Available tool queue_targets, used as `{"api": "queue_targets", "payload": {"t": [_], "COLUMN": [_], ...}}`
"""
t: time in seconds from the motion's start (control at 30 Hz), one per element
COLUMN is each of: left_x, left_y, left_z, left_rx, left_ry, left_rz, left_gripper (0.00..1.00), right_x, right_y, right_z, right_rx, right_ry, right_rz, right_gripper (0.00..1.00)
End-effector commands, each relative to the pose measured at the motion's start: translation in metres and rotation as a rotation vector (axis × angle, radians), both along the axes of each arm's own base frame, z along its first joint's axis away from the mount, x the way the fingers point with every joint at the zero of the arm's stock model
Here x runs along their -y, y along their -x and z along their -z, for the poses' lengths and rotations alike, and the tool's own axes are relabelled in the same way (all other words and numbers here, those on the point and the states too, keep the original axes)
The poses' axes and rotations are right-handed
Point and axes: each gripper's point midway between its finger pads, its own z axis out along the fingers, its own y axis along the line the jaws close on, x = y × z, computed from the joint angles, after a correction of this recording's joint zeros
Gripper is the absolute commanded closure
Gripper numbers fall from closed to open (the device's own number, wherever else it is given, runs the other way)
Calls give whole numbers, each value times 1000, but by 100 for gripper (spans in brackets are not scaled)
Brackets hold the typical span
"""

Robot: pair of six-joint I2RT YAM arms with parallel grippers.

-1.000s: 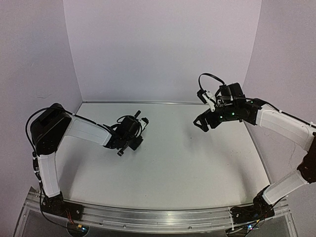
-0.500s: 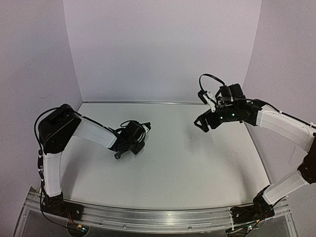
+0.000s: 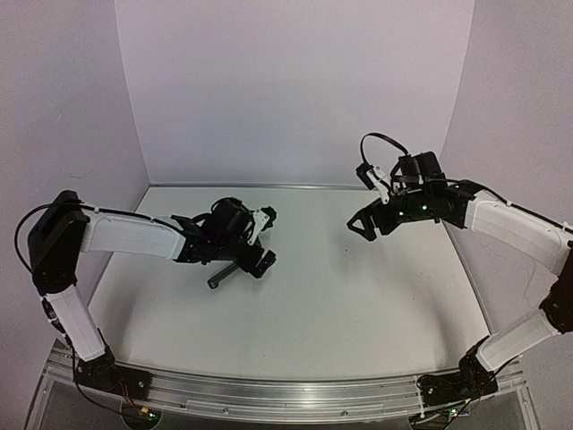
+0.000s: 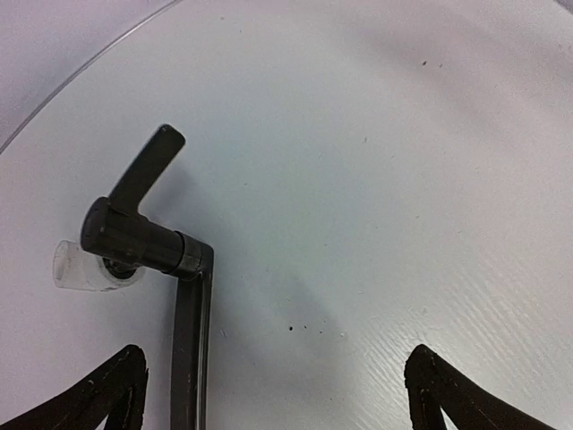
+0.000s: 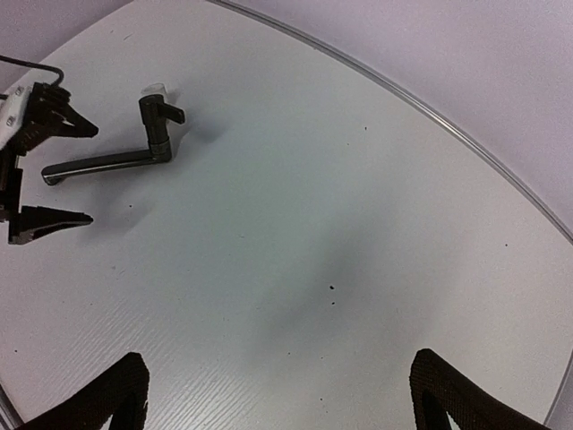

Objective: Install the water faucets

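Now the faucet (image 4: 170, 255), a black L-pipe, lay flat on the table (image 4: 403, 179) with nothing gripping it, its bent head tucked against a small pale fitting (image 4: 85, 269). Left gripper (image 4: 275, 351) hovered just over the faucet's long leg, jaws spread wide and the leg running between them, likely leaving the pipe free to settle for a better grasp. Right gripper (image 5: 277, 356) hung well apart from the faucet, also spread and empty, probably waiting out of the way.

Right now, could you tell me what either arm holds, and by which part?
Nothing. The left gripper and right gripper stand open; the black faucet lies free on the table.
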Motion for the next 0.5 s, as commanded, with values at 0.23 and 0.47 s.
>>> {"api": "queue_targets", "payload": {"t": [0.23,0.47], "left_x": [-86,-199], "left_y": [-9,-31], "left_z": [-150,-155], "left_rx": [-99,-117], "left_ry": [502,569], "left_rz": [-223,-530], "left_gripper": [0,0], "right_x": [-8,80], "right_y": [-31,-103], "right_z": [-64,-70], "right_rx": [21,12], "right_ry": [-231,-309], "right_rz": [-69,110], "right_gripper": [2,2]}}
